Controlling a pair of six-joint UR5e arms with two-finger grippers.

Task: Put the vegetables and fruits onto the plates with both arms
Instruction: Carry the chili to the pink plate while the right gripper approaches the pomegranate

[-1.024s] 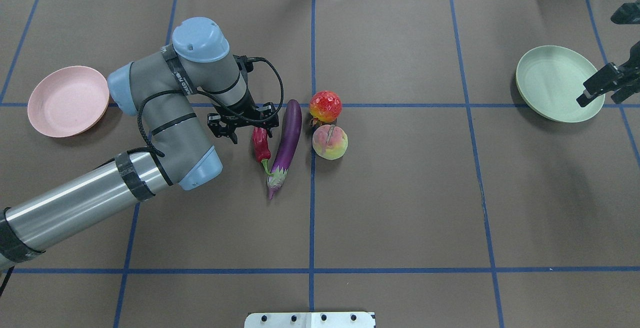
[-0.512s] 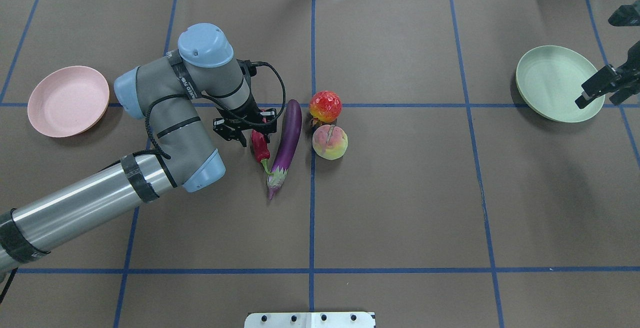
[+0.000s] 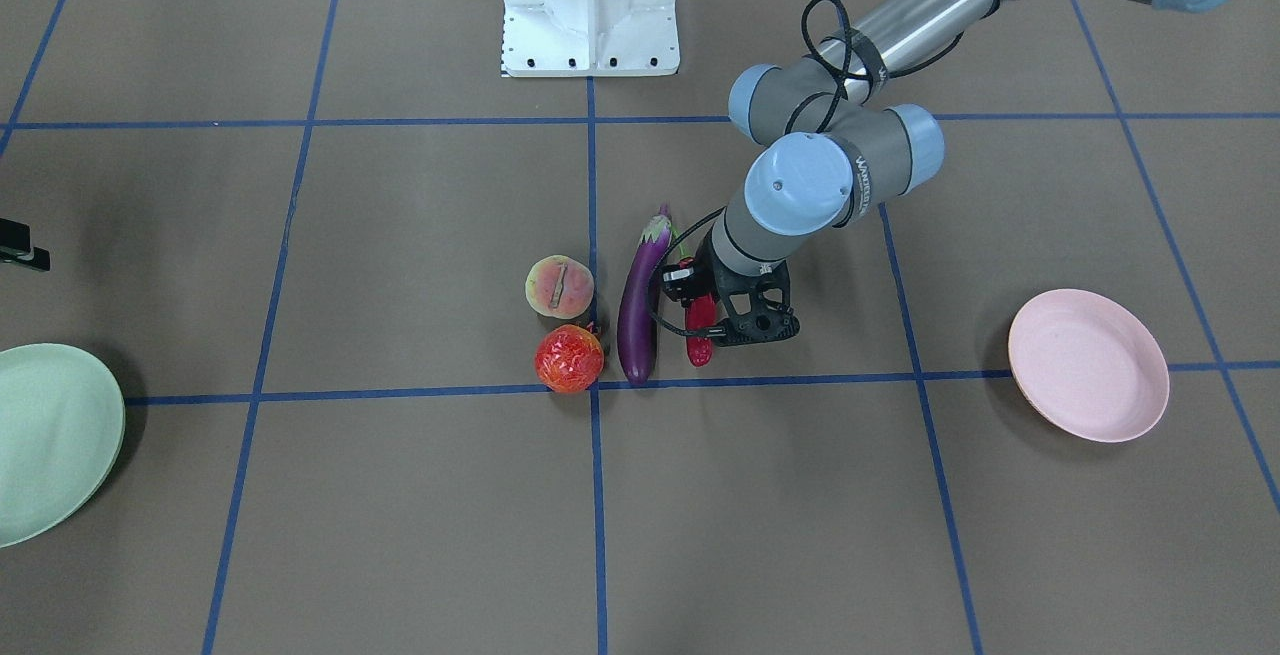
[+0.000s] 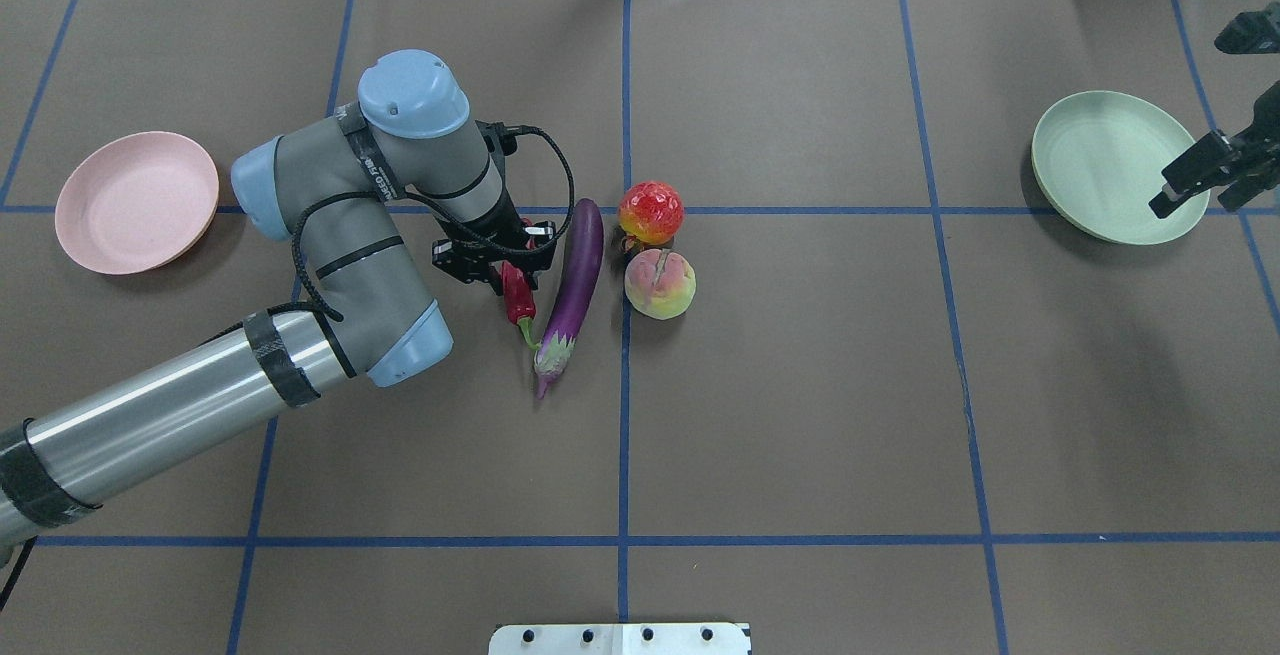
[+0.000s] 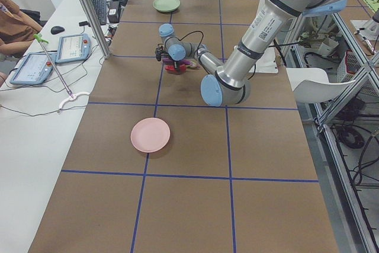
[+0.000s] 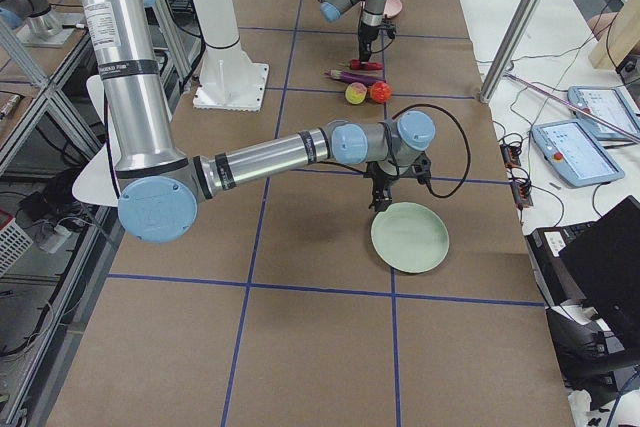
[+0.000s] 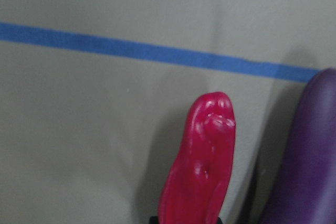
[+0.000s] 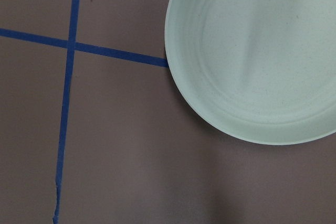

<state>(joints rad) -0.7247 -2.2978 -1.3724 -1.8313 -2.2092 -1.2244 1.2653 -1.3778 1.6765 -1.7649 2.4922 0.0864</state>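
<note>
Watching left gripper (image 4: 495, 263) low over red chili (image 4: 519, 297), which lies flat on table (image 4: 800, 415). Claw closed on chili's tip end. We see eggplant (image 4: 575, 280) just beside, at chili's 3 o'clock. Orange-red fruit (image 4: 650, 212) and peach (image 4: 660, 283) sit just past it. Pink plate (image 4: 135, 200) far out at 9 o'clock. Right gripper (image 4: 1215, 175), claw wide, hovers over green plate (image 4: 1100, 165) rim, far 3 o'clock.

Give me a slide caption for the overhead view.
Left arm at the chili pepper beside the eggplant; pink plate and green plate empty.
</note>
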